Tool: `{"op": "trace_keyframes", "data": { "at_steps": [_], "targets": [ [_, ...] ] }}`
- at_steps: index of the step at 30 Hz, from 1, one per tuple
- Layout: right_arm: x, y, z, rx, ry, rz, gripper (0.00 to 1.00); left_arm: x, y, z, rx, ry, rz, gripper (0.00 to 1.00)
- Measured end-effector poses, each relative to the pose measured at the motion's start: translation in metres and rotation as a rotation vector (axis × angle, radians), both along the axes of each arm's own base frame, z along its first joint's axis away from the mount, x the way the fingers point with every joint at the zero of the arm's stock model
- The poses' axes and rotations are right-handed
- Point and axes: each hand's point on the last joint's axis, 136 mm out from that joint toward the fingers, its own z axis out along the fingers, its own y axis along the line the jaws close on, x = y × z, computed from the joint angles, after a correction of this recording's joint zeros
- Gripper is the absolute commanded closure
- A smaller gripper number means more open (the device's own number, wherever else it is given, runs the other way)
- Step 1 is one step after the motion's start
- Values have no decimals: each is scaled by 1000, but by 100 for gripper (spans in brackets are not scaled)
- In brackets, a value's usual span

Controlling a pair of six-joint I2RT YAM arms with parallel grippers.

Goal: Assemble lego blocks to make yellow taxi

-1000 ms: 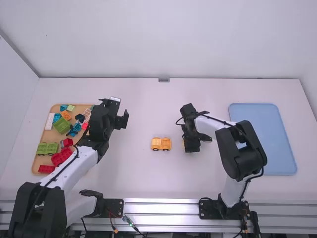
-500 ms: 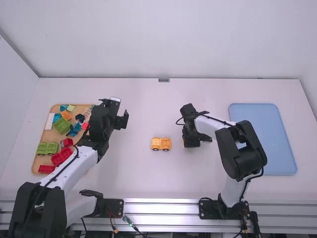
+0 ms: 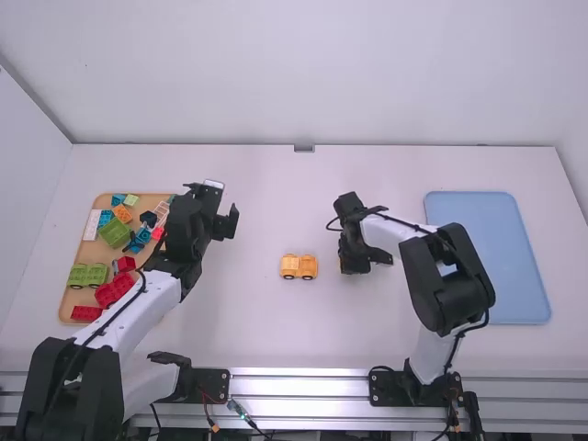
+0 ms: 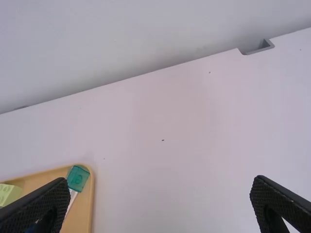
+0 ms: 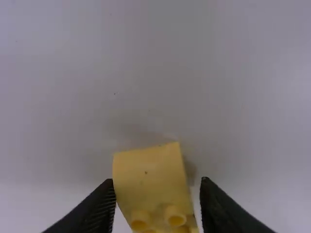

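One orange-yellow car base (image 3: 299, 266) – dark wheels; yellow block (image 5: 149, 177) – round studs.

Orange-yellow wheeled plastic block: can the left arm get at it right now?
Probably yes: the left gripper is open and empty, and nothing stands between it and the wheeled block. The right gripper is on the block's other side, likely out of the way.

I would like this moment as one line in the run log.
Taxi build; right gripper: at yellow block; left gripper: open, empty; wheeled orange base: between grippers; block and base: apart, not joined
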Motion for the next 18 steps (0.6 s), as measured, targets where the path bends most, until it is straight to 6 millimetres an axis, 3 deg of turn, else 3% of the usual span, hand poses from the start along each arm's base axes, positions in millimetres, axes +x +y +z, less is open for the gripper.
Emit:
{"op": "trace_keyframes", "data": {
  "at_steps": [2,7,9,10,18],
  "targets": [
    [0,3,0,3,-2,-1,30,0,0,-1,0,3,0,1],
    [1,8,0,11,-14,-2,21,0,0,-1,1,3,-1,1],
    [2,9,0,13,-16,-4,11,0,0,-1,0,3,0,1],
    [2,9,0,13,-16,-1,1,0,0,-1,1,3,-1,1],
    [-14,3,10,11,82,76,1,0,0,-1,1,3,0,1]
  ]
}}
